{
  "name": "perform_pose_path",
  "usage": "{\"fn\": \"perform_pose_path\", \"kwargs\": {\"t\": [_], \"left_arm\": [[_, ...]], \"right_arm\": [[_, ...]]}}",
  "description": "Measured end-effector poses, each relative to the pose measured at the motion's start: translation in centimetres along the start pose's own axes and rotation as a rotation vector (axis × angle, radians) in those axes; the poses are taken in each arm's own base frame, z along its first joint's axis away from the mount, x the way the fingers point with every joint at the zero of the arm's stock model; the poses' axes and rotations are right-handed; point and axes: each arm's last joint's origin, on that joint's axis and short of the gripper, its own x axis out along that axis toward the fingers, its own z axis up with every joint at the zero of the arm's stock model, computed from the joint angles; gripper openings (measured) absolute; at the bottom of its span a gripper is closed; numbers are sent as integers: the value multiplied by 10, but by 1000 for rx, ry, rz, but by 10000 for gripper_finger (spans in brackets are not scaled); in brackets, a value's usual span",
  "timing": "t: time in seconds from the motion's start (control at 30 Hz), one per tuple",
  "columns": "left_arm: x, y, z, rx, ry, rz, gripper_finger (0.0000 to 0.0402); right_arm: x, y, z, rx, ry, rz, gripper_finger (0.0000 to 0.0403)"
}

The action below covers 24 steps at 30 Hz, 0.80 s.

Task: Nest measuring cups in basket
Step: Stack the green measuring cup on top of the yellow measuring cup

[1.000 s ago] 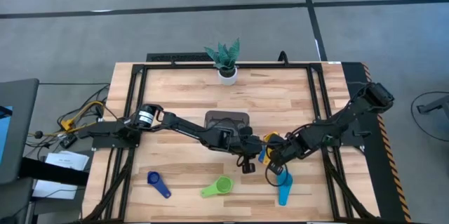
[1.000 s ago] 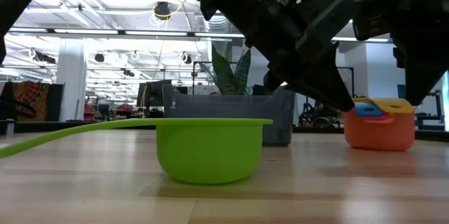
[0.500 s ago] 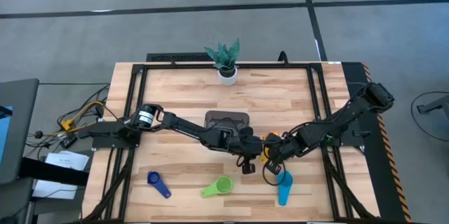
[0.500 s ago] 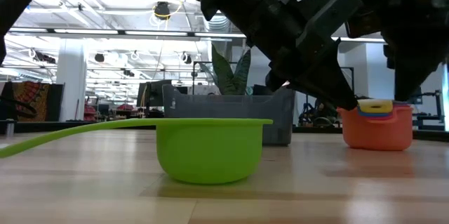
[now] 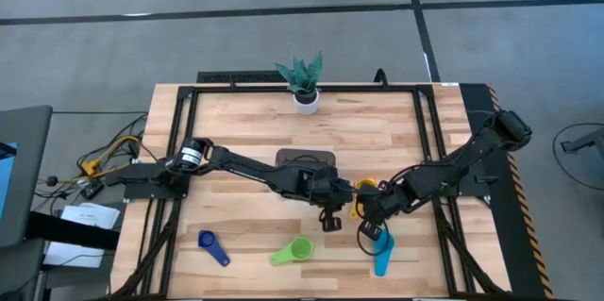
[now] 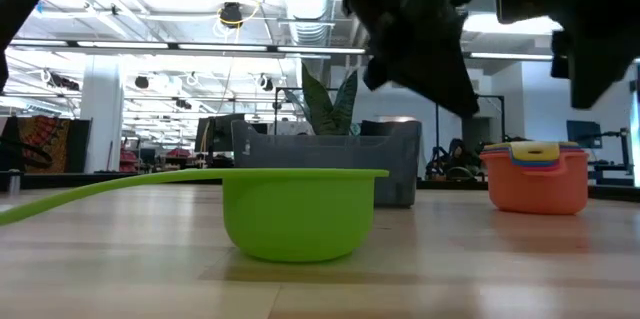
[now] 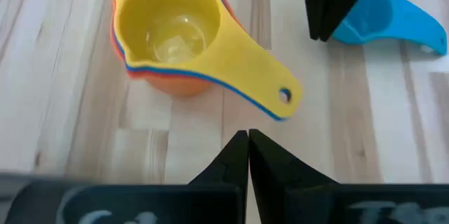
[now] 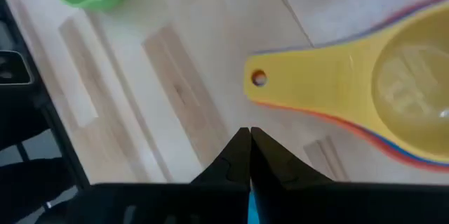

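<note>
Stack: your nested cups (image 7: 172,38), yellow on top over blue, red and orange, stand on bare wood at centre-right of the high view, in front of the basket (image 5: 304,159), not in it.
Why there: I judge you are building the nest on the table first, so the whole stack can go in at one lift.
Left gripper (image 7: 247,150): fingers pressed together, holding nothing, just beside the stack's handle.
Right gripper (image 8: 249,150): nearly closed and empty, poised beside the same handle from the other side.
Loose cups: green cup (image 5: 293,251) at lower centre, dark blue cup (image 5: 212,246) at lower left, light blue cup (image 5: 381,252) at lower right, close under your right arm.
Room: both grippers crowd the stack; open wood lies toward the lower left.
Edges: the loose cups sit near the table's front edge; the plant (image 5: 302,79) stands well clear at upper centre.
</note>
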Motion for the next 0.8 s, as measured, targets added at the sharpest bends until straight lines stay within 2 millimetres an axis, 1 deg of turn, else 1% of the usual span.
{"fn": "perform_pose_path", "kwargs": {"t": [0.1, 0.17, 0.23, 0.4, 0.53, 0.63, 0.8], "left_arm": [[-12, -6, 8, -14, 54, 5, 0], [-22, -9, 10, -5, 96, 7, 0], [-31, -11, 14, 0, 86, 2, 0], [-55, -7, 17, 10, 87, 9, 0], [-68, -4, 13, 9, 93, 12, 0], [-79, -8, 5, -6, 99, 8, 0], [-99, -26, -11, -20, 93, 0, 0]], "right_arm": [[-7, 2, 5, -6, -38, 19, 28], [-12, 0, 6, 0, -68, 16, 26], [-20, 0, 7, 24, -114, 25, 25], [-48, 1, 0, 101, -272, 56, 28], [-65, 1, -9, 201, -396, 70, 35], [-66, 3, -18, 286, -402, 72, 36], [-49, 14, -32, 390, -370, 71, 36]]}}
